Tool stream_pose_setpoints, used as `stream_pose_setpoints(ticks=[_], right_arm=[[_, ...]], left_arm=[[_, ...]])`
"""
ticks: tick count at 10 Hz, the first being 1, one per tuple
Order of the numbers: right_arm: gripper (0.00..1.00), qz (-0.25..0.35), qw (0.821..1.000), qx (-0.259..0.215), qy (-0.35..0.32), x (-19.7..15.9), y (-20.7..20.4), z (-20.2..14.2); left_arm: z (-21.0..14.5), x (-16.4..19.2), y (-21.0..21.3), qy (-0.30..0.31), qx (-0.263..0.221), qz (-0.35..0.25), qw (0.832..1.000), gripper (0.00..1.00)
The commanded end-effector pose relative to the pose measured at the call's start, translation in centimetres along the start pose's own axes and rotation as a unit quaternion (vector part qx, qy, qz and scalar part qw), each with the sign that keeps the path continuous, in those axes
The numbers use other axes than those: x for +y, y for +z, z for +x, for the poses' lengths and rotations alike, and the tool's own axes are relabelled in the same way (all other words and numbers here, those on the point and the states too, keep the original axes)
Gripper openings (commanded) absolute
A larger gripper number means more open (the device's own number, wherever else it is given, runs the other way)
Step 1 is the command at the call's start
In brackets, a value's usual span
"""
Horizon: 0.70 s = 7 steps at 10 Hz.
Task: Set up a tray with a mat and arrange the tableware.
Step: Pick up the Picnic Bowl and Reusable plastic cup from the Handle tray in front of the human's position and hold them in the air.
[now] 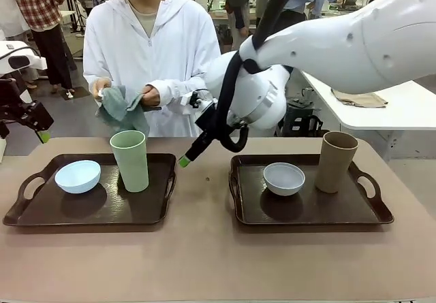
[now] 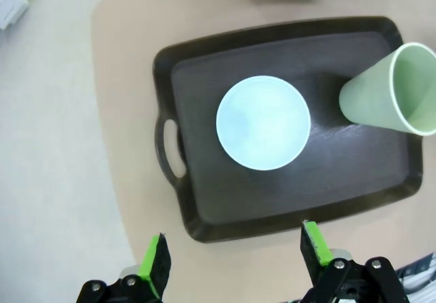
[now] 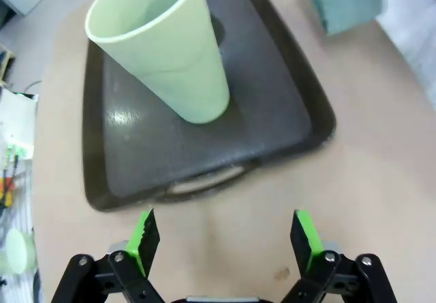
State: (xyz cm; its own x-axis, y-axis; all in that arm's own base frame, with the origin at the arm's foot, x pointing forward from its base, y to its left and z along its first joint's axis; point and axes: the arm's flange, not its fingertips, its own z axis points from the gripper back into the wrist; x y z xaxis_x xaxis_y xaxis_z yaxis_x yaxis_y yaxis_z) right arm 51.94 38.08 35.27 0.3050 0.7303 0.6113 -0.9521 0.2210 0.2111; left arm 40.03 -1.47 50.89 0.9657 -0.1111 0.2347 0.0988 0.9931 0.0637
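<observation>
Two dark trays sit on the tan table. The left tray (image 1: 48,216) holds a pale blue bowl (image 1: 77,176) and a pale green cup (image 1: 130,160). On the right tray (image 1: 354,216) stand a white bowl (image 1: 284,178) and a tan-brown cup (image 1: 336,161). A person at the far side holds a folded grey-green mat (image 1: 122,107) in both hands. My right gripper (image 1: 184,159) reaches across the middle and hangs open beside the left tray (image 3: 136,146), near the green cup (image 3: 167,51). My left gripper (image 2: 235,252) is open and empty, high up at the left end of the left tray.
A bare strip of table runs between the trays and along the front edge (image 1: 204,269). A white table (image 1: 409,109) with a beige cloth stands at the back right. Other people stand farther off behind.
</observation>
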Motion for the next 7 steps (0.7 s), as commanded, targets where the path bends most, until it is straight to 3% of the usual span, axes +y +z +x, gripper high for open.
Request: stream_pose_setpoints(ticks=[1, 4, 5, 6, 7], right_arm=[[1.0, 0.013, 1.0, 0.014, 0.021, 0.3, -1.4, 1.4], [1.0, 0.009, 0.999, 0.005, 0.031, 1.7, -2.4, 2.6], [1.0, -0.018, 1.0, -0.012, -0.015, 2.4, -1.4, 2.6], [1.0, 0.022, 0.999, 0.008, 0.041, 2.1, -2.6, 2.4], [1.0, 0.022, 0.999, 0.008, 0.041, 2.1, -2.6, 2.4]], left_arm=[[0.5, 0.0, -0.4, 0.024, -0.004, -0.004, 1.0, 1.0], [0.9, 0.4, -0.8, 0.036, 0.002, -0.008, 0.999, 1.0], [0.3, 0.3, -0.7, 0.011, 0.005, -0.002, 1.0, 1.0], [0.3, 0.3, -0.7, 0.011, 0.005, -0.002, 1.0, 1.0], [0.3, 0.3, -0.7, 0.011, 0.005, -0.002, 1.0, 1.0]])
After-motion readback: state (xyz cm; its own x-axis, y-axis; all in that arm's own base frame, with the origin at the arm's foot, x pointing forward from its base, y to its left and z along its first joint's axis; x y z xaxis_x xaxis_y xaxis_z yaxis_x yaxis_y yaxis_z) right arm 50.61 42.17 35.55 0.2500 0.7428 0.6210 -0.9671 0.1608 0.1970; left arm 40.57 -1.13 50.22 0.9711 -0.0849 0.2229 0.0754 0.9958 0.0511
